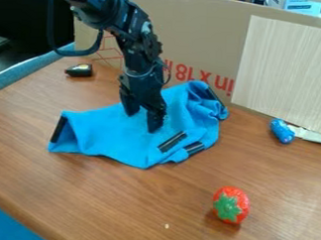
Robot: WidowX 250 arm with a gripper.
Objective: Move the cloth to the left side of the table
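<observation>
The gripper point(142, 118) hangs over the middle of the cloth, pointing down, its two black fingers apart and open. Blue material shows between and around the fingertips; whether they touch it cannot be told. The bright blue cloth point(113, 136) lies crumpled across the centre and left-centre of the brown table point(114, 195). Black strips mark its left edge, its lower right part and its upper right corner. Part of the cloth behind the gripper is hidden.
A red strawberry toy point(230, 205) sits at the front right. A small blue object point(282, 131) is at the right by the cardboard wall point(206, 29). A dark object point(79, 70) lies at the back left.
</observation>
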